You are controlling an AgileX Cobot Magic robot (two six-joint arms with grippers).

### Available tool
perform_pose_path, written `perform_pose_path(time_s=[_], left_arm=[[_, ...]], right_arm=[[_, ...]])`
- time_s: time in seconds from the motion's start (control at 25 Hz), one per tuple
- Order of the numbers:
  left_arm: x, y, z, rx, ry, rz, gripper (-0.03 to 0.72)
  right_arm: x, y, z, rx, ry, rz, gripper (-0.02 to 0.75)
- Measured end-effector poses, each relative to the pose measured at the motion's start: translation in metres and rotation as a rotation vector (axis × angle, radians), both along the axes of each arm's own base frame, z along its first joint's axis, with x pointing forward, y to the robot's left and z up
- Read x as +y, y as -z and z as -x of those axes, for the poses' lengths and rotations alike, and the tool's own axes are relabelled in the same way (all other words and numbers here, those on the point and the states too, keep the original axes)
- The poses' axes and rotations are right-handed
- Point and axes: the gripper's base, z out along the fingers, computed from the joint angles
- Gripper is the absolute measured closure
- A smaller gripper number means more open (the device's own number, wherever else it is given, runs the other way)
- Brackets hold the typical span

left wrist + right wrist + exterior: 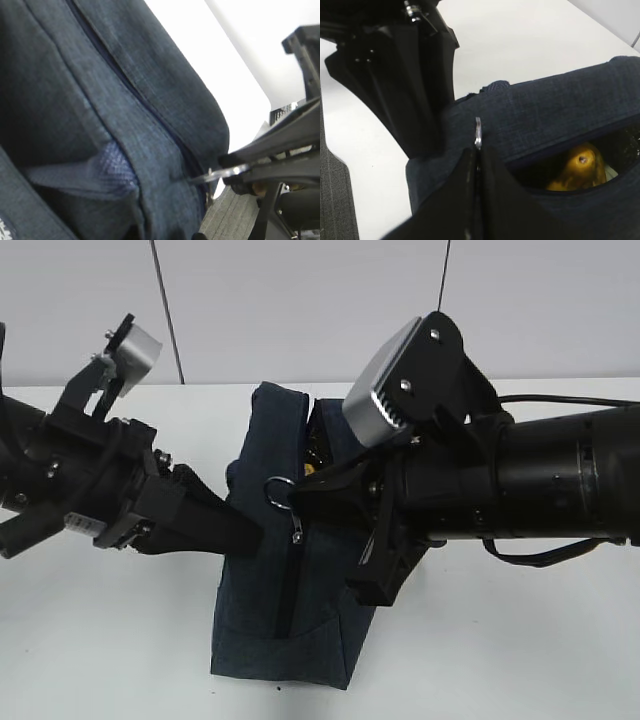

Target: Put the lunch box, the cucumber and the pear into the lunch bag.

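The dark navy lunch bag (285, 625) stands mid-table with its top partly unzipped. Through the opening the yellow pear (577, 170) shows inside. The lunch box and the cucumber are hidden. My right gripper (292, 498) is shut on the metal ring pull (277, 490) of the zipper; the ring's edge sticks out above the closed fingertips in the right wrist view (478, 131). My left gripper (255, 532) is pressed into the bag's left side, its fingers (405, 85) part open.
The bag stands on a white table (520, 660) before a pale wall. A grey textured strip (335, 200) runs along the table's edge.
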Motion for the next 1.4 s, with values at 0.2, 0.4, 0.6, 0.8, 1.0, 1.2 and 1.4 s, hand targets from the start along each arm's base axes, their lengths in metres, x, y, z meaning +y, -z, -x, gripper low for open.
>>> perform_pose_path(time_s=[0.2,0.4,0.6,0.8,1.0,1.2,1.4], left_arm=[[0.0005,0.0006,0.0008,-0.003,0.015,-0.012,0.503],[0.0008,0.0011,0.001,-0.005,0.019,-0.019,0.571],[0.0012,0.0015,0.0009,-0.009,0.021,-0.026,0.638],[0.0013,0.0017,0.0007,-0.011,0.02,-0.028,0.697],[0.0015,0.0019,0.0008,-0.012,0.022,-0.031,0.698],[0.0019,0.0024,0.0011,-0.014,0.028,-0.038,0.698],[0.0018,0.0024,0.0015,-0.012,0.032,-0.038,0.699]], right_arm=[[-0.0011,-0.0006,-0.0023,-0.006,0.023,0.011,0.732],[-0.0006,-0.0031,-0.0048,-0.015,0.032,0.012,0.732],[-0.0005,-0.0041,-0.0055,-0.018,0.035,0.011,0.732],[-0.0006,-0.0044,-0.0059,-0.02,0.039,0.013,0.732],[-0.0012,-0.0046,-0.007,-0.024,0.05,0.019,0.732],[-0.0007,-0.0071,-0.0084,-0.031,0.053,0.017,0.732],[-0.0015,-0.0071,-0.0095,-0.034,0.066,0.024,0.732]])
